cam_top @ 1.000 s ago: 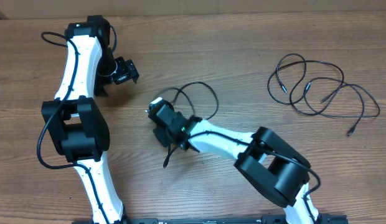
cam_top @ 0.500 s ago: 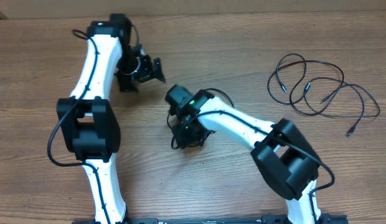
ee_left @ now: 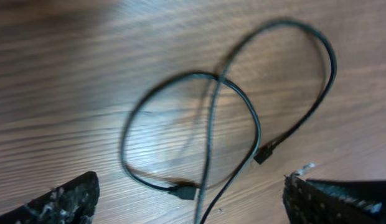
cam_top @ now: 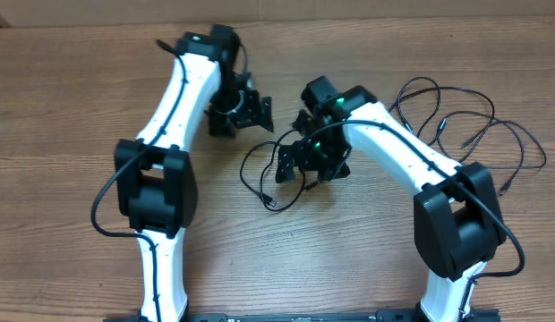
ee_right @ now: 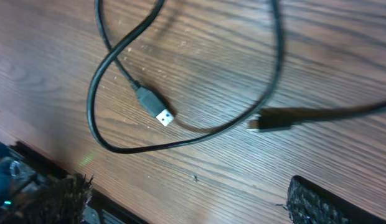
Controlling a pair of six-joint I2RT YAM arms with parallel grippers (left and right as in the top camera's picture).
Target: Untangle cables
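Observation:
One thin black cable (cam_top: 243, 173) lies in loose loops on the wooden table between the two arms. In the left wrist view the same cable (ee_left: 252, 118) forms two crossed loops with small plugs at its ends. The right wrist view shows the cable's USB plug (ee_right: 157, 113) and a second plug (ee_right: 268, 122) flat on the wood. My left gripper (cam_top: 255, 112) hangs open just up and left of the cable (ee_left: 193, 214). My right gripper (cam_top: 304, 161) is open beside the cable's right side, nothing between its fingers (ee_right: 193, 205). More cables (cam_top: 442, 123) lie bunched at the far right.
The right arm's white links (cam_top: 394, 143) reach across between the loose cable and the bunch at the far right. The left arm (cam_top: 170, 116) runs up the left side. Bare wood lies along the back and at the left.
My right gripper has opened and let go of the cable, then swung up and to the right. The left arm has moved right toward the middle. The cable now lies loose on the table.

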